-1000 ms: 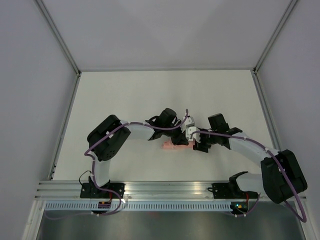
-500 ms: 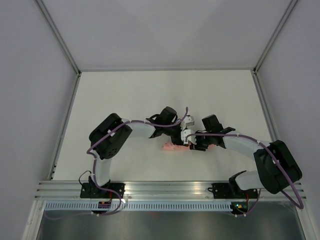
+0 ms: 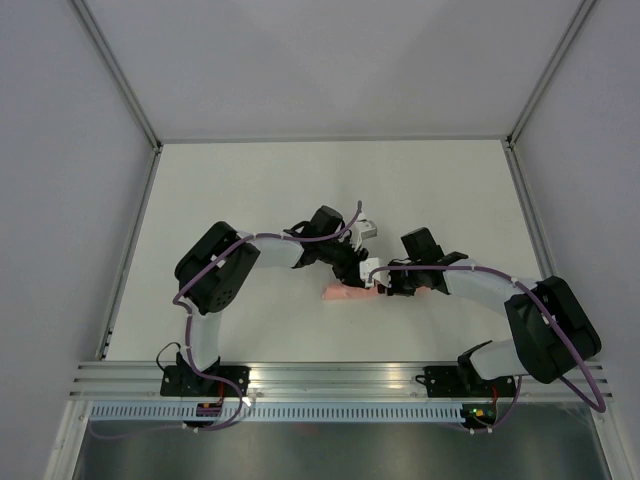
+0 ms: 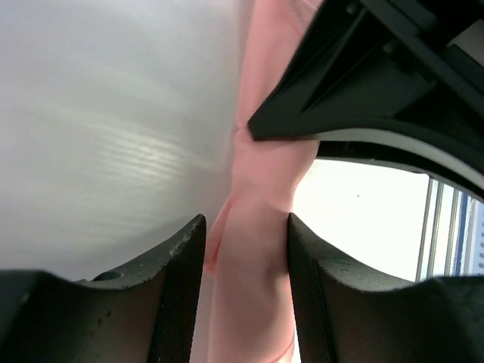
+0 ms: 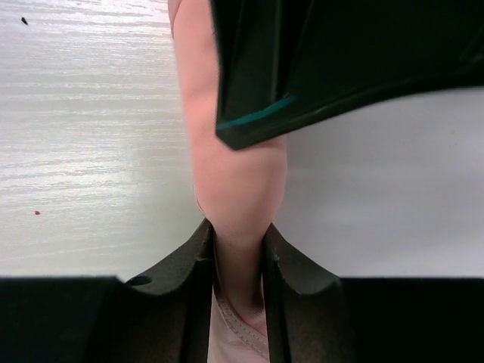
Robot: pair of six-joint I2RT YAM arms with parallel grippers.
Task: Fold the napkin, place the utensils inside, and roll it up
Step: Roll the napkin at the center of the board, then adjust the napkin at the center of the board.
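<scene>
One napkin [image 3: 346,293], a slim, smooth, pale pink roll.

A white bench [image 3: 250,190] fills the middle of the top view, enclosed by pale grey panels [image 3: 60,200] with metal struts [image 3: 112,70] running in from the upper corners. An aluminium rail [image 3: 340,375] crosses the lower edge. In the right wrist view, a dark speck [image 5: 24,20] sits at upper left.
</scene>
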